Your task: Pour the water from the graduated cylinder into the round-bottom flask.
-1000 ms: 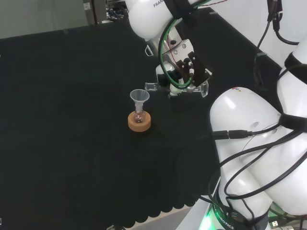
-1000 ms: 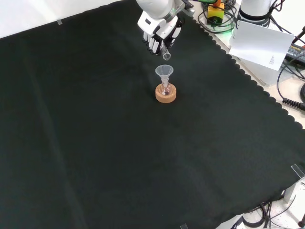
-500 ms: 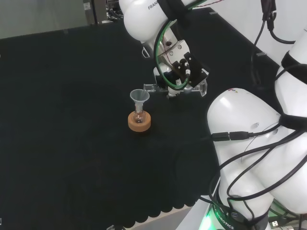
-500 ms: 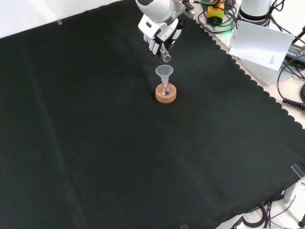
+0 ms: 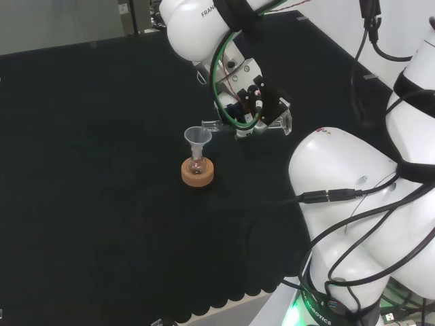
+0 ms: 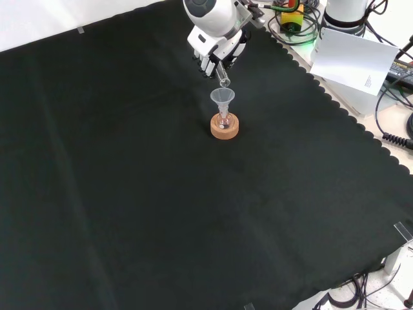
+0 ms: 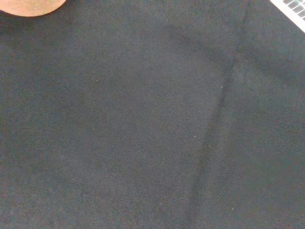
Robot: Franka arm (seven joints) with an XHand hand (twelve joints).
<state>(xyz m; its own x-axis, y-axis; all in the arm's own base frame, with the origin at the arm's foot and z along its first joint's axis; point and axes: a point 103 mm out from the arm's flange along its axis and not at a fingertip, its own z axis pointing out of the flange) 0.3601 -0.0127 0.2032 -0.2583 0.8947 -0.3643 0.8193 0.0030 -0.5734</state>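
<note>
A small clear round-bottom flask [image 5: 197, 166] stands in a cork ring [image 5: 197, 172] with a clear funnel [image 5: 197, 137] in its neck. In the front view the funnel [image 6: 222, 97] tops the flask above the cork ring [image 6: 224, 127]. The hand [image 5: 249, 113] is shut on a clear graduated cylinder [image 5: 274, 124] that lies almost level, its mouth at the funnel's rim. From the front the hand [image 6: 216, 54] sits just beyond the funnel, and the cylinder [image 6: 223, 80] slants down to it. I cannot tell whether water is flowing. The wrist view catches an edge of the cork ring [image 7: 28, 5].
Black cloth [image 6: 129, 194] covers the bench, with a scalloped edge along the right in the front view. Off the cloth there lie a white sheet [image 6: 352, 61] and cables [image 6: 297, 26]. The arm's big white links [image 5: 353, 204] stand at the right of the head view.
The hand has carried the cylinder leftwards in the head view, so its mouth has come from just short of the funnel to the funnel's rim. Flask and ring have not moved.
</note>
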